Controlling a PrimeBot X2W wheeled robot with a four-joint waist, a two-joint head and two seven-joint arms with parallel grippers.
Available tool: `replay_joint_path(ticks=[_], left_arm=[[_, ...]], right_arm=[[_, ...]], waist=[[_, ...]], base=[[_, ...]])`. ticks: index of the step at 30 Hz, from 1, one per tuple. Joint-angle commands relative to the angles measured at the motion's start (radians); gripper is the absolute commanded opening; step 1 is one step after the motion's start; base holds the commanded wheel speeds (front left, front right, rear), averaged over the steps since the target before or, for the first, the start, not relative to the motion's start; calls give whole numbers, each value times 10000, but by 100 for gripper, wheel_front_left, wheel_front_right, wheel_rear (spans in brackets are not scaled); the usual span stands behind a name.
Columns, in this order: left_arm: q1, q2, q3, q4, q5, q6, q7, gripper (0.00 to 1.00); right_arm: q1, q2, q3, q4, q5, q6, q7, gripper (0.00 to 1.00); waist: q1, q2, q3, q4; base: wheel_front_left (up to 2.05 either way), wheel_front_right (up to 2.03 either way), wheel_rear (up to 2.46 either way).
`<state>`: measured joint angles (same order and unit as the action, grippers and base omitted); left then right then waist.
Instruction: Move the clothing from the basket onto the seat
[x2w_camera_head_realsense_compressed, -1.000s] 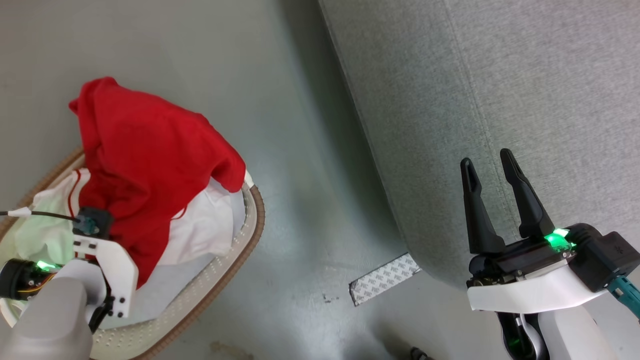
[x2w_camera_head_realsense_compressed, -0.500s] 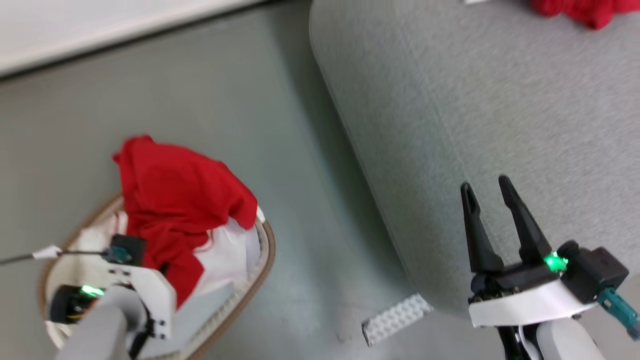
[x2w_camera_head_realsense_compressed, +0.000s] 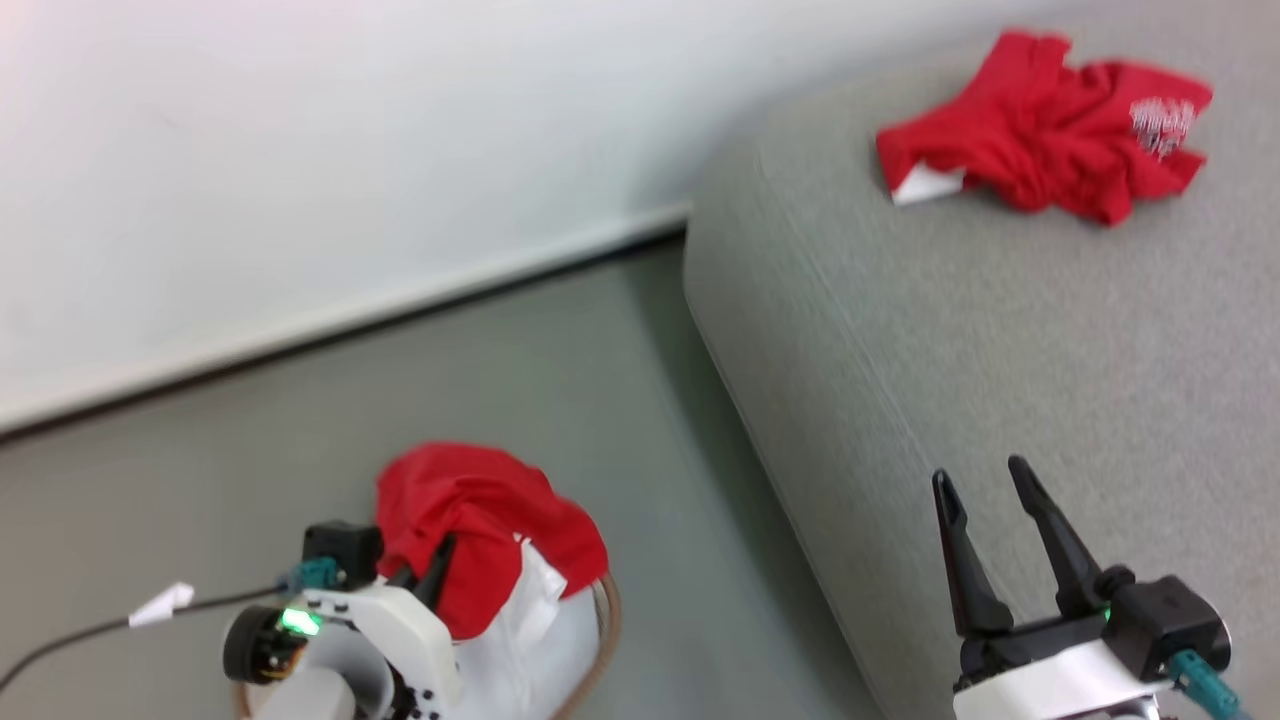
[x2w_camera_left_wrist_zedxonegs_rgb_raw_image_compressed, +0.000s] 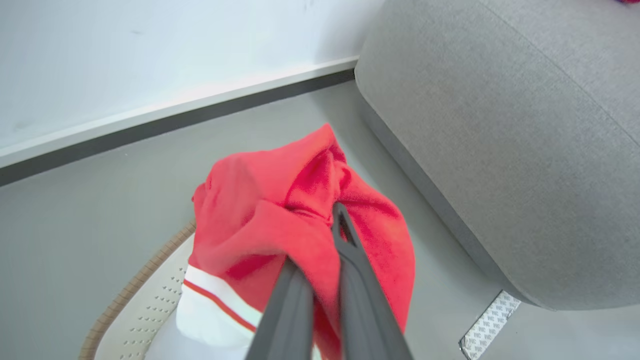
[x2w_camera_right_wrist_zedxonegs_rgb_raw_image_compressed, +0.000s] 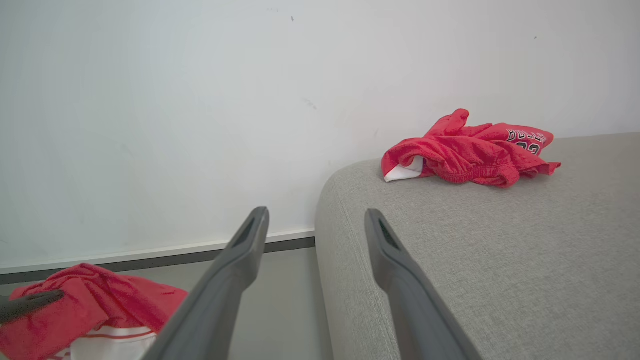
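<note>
Down at seven o'clock, over the basket (x2w_camera_left_wrist_zedxonegs_rgb_raw_image_compressed: 131, 299), my left gripper (x2w_camera_left_wrist_zedxonegs_rgb_raw_image_compressed: 320, 239) is pinched tight on the clothing (x2w_camera_left_wrist_zedxonegs_rgb_raw_image_compressed: 272, 200), now hoisted up. My head has swung up: seat (x2w_camera_head_realsense_compressed: 1000, 340) at two o'clock, one garment (x2w_camera_head_realsense_compressed: 1045, 150) already there. Right gripper (x2w_camera_head_realsense_compressed: 980, 476) gapes empty.

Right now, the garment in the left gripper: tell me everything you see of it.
A soft bright red garment, bunched and creased, with a white panel and thin red stripe low down. The left gripper is shut on a fold near its top, one finger buried in fabric. It hangs over the basket, white part reaching inside the rim, apart from the grey seat.
</note>
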<state>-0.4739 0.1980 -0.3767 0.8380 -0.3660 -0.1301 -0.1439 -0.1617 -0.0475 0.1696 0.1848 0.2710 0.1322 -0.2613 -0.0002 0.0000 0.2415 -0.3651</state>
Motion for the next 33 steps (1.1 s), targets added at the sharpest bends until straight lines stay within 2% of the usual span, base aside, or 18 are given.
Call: replay_joint_path(ticks=[1, 6, 13, 23, 29, 33], left_arm=[[275, -44, 10, -220, -91, 62, -111, 0], [1133, -151, 99, -1536, -274, 371, -333, 0], [2307, 6, 182, -3785, -455, 810, -244, 0], [3424, 505, 363, -6443, -543, 1369, 101, 0], [3597, 710, 273, -7613, -404, 1471, 366, 0], [3612, 842, 85, -8269, -300, 1392, 609, 0]], right_arm=[[185, -30, -50, 64, -173, -29, -26, 100], [473, -26, -58, 253, -588, -29, -26, 100], [630, -28, 24, 303, -921, -30, -26, 100], [788, -32, 526, 437, -1196, -30, -26, 100], [374, -331, 1593, 498, -965, -30, -26, 100], [-273, -785, 3180, 639, -358, -30, -26, 100]], waist=[[2, 0, -996, 481], [2, 0, -1992, 773], [2, 0, -2717, 1083], [2, 0, -3137, 1419], [2, 0, -3111, 1526], [2, 0, -3077, 1566]], base=[[0, 0, 0], [0, 0, 0], [0, 0, 0], [0, 0, 0], [0, 0, 0], [0, 0, 0]])
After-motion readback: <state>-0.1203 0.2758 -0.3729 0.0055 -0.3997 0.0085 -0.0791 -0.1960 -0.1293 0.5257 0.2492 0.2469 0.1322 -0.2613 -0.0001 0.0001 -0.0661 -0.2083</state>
